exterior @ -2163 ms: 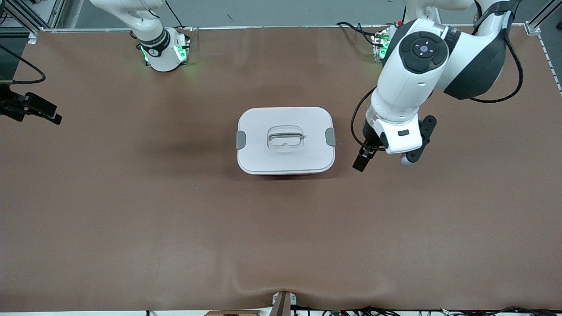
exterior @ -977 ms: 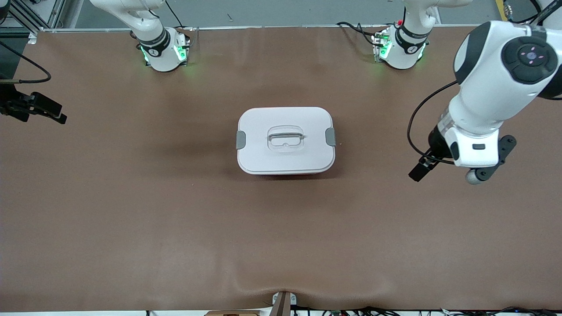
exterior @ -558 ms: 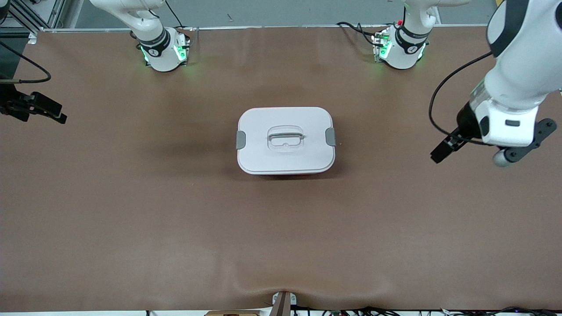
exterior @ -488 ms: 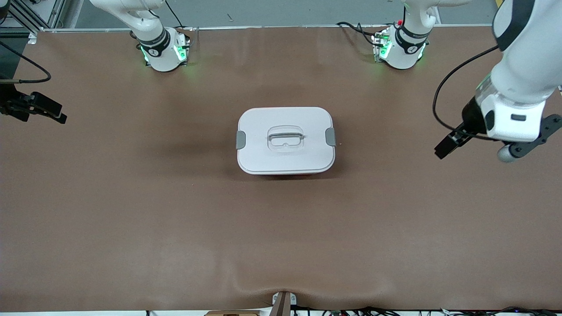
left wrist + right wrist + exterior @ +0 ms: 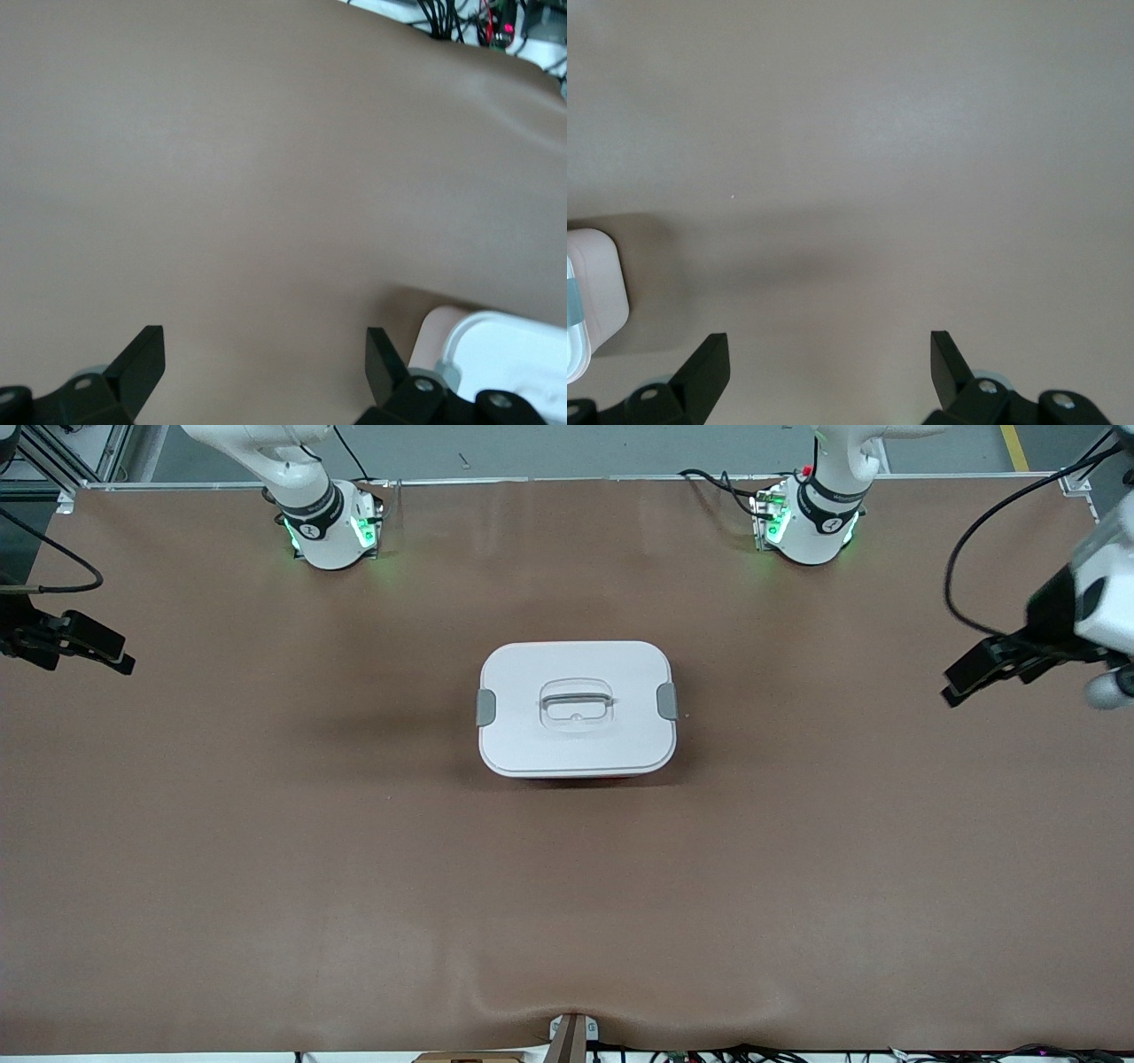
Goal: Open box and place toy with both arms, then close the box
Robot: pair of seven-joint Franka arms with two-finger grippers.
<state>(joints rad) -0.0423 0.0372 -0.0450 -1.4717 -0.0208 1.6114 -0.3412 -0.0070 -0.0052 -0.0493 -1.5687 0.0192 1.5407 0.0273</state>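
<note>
The box (image 5: 577,707) stands in the middle of the table with its white lid on and both grey side clips (image 5: 485,707) against the lid. A thin strip of pink tub wall shows under the lid's near edge. The toy is not in view. My left gripper (image 5: 961,677) is open and empty, up over the left arm's end of the table, well apart from the box. In the left wrist view it (image 5: 264,354) shows a corner of the box (image 5: 505,354). My right gripper (image 5: 115,657) is open and empty, waiting over the right arm's end; the right wrist view (image 5: 828,350) shows a box corner (image 5: 589,292).
The brown mat (image 5: 354,868) covers the table and has a raised wrinkle at its near edge (image 5: 567,1010). The two arm bases (image 5: 332,527) (image 5: 811,522) with green lights stand along the edge farthest from the front camera. Cables (image 5: 709,483) lie near the left arm's base.
My left arm has swung away from beside the box toward its end of the table, and its gripper now sits at the view's edge. The right gripper and the box have not moved.
</note>
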